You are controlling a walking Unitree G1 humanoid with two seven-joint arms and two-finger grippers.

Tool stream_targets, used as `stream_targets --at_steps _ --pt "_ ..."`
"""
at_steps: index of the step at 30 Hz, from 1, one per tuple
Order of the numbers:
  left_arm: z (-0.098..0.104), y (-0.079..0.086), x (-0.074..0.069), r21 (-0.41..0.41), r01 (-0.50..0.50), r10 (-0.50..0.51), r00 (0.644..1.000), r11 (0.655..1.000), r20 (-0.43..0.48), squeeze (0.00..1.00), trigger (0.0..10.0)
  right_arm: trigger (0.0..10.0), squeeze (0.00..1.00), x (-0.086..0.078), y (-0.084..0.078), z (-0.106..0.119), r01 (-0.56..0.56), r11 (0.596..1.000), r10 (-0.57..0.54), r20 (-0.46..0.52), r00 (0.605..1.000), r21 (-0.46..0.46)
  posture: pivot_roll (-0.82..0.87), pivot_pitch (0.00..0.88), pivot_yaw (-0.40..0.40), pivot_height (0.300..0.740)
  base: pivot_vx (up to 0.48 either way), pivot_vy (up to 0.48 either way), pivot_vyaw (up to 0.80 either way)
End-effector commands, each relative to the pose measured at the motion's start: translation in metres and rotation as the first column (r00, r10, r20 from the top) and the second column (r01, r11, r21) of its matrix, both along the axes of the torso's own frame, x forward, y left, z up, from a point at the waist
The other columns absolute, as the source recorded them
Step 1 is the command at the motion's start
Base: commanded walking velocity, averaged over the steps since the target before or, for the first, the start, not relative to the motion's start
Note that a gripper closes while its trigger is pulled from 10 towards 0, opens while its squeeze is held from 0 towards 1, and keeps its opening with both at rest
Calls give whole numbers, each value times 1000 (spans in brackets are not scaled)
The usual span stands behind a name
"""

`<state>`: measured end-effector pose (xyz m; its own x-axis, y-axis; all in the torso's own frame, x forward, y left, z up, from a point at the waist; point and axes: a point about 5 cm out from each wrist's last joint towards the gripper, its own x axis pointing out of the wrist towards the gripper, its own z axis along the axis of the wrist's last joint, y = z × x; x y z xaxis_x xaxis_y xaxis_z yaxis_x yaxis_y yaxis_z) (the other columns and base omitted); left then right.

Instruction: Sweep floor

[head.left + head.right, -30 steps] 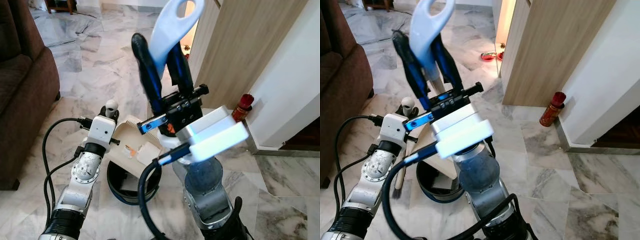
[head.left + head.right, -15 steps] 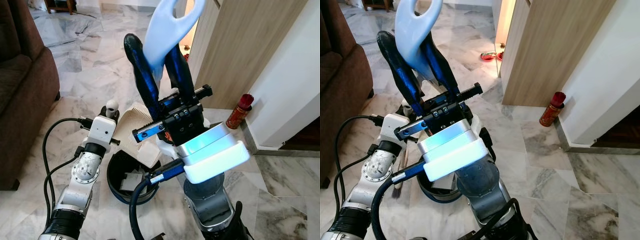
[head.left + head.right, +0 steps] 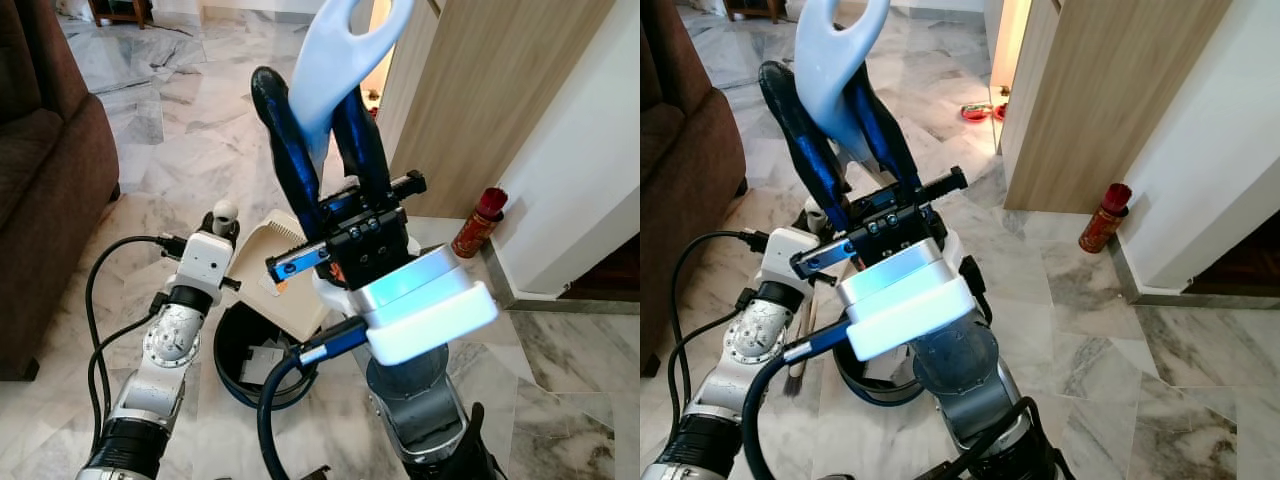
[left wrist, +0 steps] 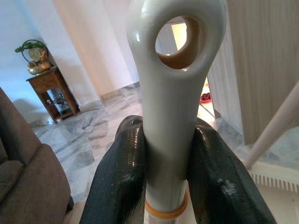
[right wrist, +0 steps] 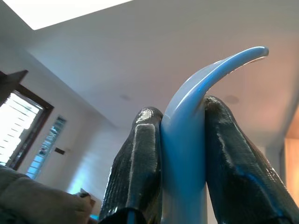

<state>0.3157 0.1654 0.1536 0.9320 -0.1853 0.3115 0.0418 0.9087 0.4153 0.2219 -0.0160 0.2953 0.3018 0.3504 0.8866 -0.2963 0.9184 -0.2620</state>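
My right gripper (image 3: pixel 310 95) is raised high in front of me, shut on the pale blue handle (image 3: pixel 350 40) of a cream dustpan (image 3: pixel 275 240). The pan hangs tilted over a black round bin (image 3: pixel 225 350) on the marble floor. White paper scraps (image 3: pixel 262 358) lie inside the bin. In the right wrist view the fingers (image 5: pixel 140 154) clamp the handle from both sides. My left gripper (image 4: pixel 168 126) is shut on a grey-white brush handle (image 4: pixel 170 93) with a hole in its end. That handle's tip (image 3: pixel 225 212) pokes up beside the pan, to its left.
A brown sofa (image 3: pixel 45 170) stands at the left. A wooden partition (image 3: pixel 480 90) and white wall are at the right, with a red canister (image 3: pixel 478 225) at their foot. Red bowls (image 3: pixel 980 112) sit on the floor farther back. A black cable (image 3: pixel 95 330) loops off my left arm.
The dustpan has tipped steeper over the bin. The scraps that lay on the pan a second ago have slid into the bin. My right gripper shifted slightly; the left arm stayed put.
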Motion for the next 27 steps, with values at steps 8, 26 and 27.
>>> stream_targets --at_steps 8,26,27 --pt "9 -6 -2 43 34 -37 998 999 60 0 10000 10000 0 32 -47 8 238 970 -239 7 971 39 231 141 -99 740 0 0 0" --pt "7 -8 -1 15 49 -50 998 999 40 0 10000 10000 0 81 -155 -36 635 772 -603 -284 746 28 228 121 -95 740 0 0 0" --pt "7 -8 -1 15 49 -50 998 999 40 0 10000 10000 0 81 -155 -36 635 772 -603 -284 746 28 228 121 -95 740 0 0 0"
